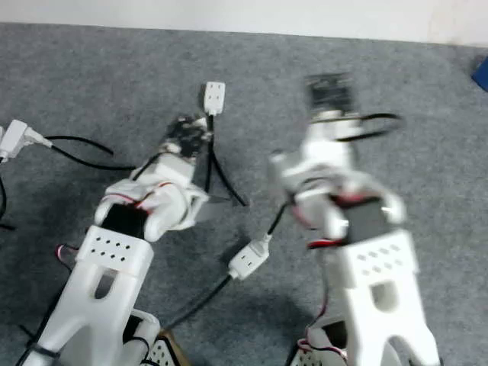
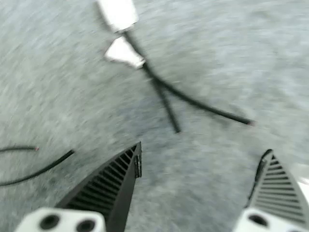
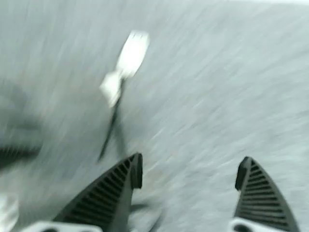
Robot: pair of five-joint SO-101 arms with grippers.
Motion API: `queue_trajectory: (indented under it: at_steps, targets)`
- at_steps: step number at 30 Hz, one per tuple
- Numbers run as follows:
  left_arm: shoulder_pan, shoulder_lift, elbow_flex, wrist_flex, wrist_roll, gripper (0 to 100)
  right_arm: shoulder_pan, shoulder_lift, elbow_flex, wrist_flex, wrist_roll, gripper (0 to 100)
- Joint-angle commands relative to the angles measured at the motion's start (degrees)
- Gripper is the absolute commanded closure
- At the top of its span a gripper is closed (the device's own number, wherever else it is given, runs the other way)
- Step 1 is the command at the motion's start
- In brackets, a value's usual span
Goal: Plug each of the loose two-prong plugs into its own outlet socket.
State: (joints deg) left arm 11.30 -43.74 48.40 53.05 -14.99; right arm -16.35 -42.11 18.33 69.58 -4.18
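Note:
A white outlet socket [image 1: 214, 97] lies on the grey carpet at the far middle, a black cable running back from it. In the left wrist view that socket [image 2: 118, 13] has a white two-prong plug [image 2: 124, 53] lying right beside it, not inserted. My left gripper [image 2: 203, 150] hangs open and empty over the carpet short of the plug; from above, the left gripper [image 1: 189, 137] sits just before the socket. My right gripper [image 3: 191, 159] is open and empty, off to the right of the socket [image 3: 133, 53] and plug [image 3: 111, 87]. From above, the right gripper [image 1: 329, 95] is blurred.
Another white connector [image 1: 249, 259] on a black cable lies between the two arm bases. A third white connector [image 1: 15, 139] sits at the left edge with its cable [image 1: 84, 152] curving toward the left arm. Black cable ends [image 2: 212, 112] cross the carpet.

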Motion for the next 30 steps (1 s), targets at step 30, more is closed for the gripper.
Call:
queue_trajectory:
  at_steps: [30]
  targets:
    - [23.7,0.2,15.3,1.8,-0.9,58,18.7,-22.5,42.6,-9.6,5.9,69.9]
